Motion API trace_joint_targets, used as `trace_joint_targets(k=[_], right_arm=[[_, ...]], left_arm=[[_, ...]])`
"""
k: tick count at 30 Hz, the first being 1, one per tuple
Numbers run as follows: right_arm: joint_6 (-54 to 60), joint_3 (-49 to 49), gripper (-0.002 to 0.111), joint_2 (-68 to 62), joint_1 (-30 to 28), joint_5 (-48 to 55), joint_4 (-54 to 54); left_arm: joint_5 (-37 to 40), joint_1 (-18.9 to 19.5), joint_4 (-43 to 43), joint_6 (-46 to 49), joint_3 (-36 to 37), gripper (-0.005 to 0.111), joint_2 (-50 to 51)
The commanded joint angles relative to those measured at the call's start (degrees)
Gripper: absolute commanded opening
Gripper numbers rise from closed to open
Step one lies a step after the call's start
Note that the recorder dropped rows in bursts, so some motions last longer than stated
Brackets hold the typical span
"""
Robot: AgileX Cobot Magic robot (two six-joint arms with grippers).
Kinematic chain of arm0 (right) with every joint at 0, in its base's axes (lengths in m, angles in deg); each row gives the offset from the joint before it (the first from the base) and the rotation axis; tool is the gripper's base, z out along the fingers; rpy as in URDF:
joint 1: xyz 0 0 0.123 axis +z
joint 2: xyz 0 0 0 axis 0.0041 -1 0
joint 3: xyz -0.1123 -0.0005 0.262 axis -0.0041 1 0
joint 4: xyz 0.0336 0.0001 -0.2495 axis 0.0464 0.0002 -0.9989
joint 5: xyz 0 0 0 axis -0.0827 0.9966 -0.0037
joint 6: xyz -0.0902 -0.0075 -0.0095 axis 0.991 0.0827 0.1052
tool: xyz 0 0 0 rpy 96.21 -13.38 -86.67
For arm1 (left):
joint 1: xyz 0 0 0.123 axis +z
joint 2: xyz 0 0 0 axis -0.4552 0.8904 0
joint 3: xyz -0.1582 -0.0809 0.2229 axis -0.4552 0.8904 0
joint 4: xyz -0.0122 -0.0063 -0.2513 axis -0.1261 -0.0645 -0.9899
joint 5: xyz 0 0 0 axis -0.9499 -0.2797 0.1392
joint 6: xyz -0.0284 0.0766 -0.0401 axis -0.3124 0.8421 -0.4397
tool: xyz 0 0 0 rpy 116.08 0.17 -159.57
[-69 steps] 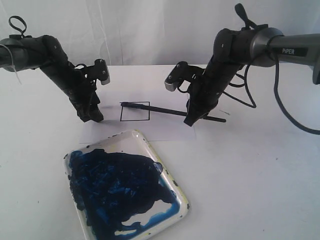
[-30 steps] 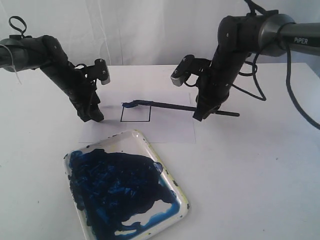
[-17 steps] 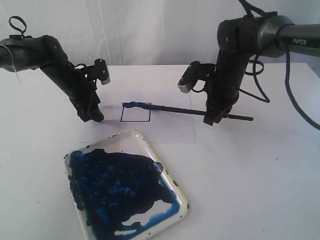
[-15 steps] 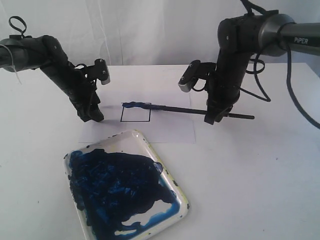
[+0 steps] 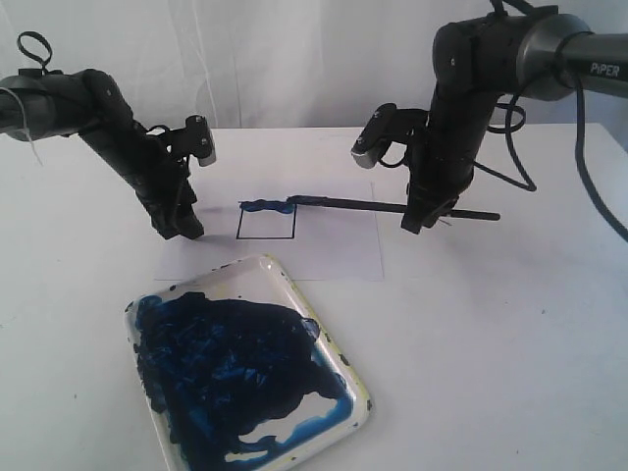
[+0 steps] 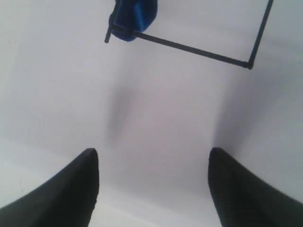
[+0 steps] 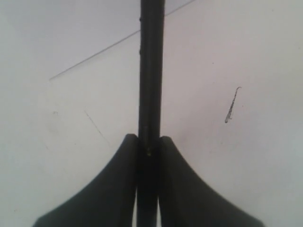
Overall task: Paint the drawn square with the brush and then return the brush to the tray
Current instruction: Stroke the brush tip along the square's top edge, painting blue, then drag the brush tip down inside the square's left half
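The drawn square (image 5: 266, 222) sits on a white sheet of paper, with a dark blue paint streak (image 5: 265, 206) along its far edge; the inside looks white. The same square corner (image 6: 248, 65) and a blue smear (image 6: 135, 14) show in the left wrist view. My right gripper (image 5: 416, 222) is shut on the brush (image 5: 353, 205), whose tip hangs just past the square's far right corner. In the right wrist view the black handle (image 7: 150, 71) runs straight out from between the shut fingers. My left gripper (image 5: 183, 232) rests open on the paper left of the square. The tray (image 5: 345, 367) lies in front.
The white sheet (image 5: 339, 247) lies on a white table. The tray is thick with dark blue paint (image 5: 221, 363). A small dark mark (image 7: 231, 106) is on the table near the right gripper. A white backdrop stands behind the arms.
My right gripper has drawn the brush to the right and lifted it slightly, pulling the tip from the square's left corner to its right one and leaving blue along the far edge. The left arm stayed put.
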Motion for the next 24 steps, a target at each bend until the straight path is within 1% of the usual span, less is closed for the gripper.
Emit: trace_joint_targets(k=[1,13,16,17,21,24], right_arm=[[-0.5,-0.4,0.0,0.8,-0.7,0.9,-0.4],[1.0,-0.4,0.0,0.0,-0.7,2.4,0.5],[2.7,-0.4,0.0,1.6,-0.7,0.5,2.5],[4.7,-0.4,0.0,2.4,-0.7,0.4,4.4],[6.0,-0.4,0.0,2.8,-0.7,-0.5,10.4],[5.9,-0.4,0.0,1.1,-0.6,-1.0,10.6]], left_arm=[[1.2,-0.1,0.8,0.1,0.5,0.069,1.5],[1.2,-0.1,0.8,0.1,0.5,0.069,1.5],[1.2,-0.1,0.8,0.1,0.5,0.069,1.5],[1.2,-0.1,0.8,0.1,0.5,0.069,1.5],[1.2,-0.1,0.8,0.1,0.5,0.069,1.5],[1.2,-0.1,0.8,0.1,0.5,0.069,1.5]])
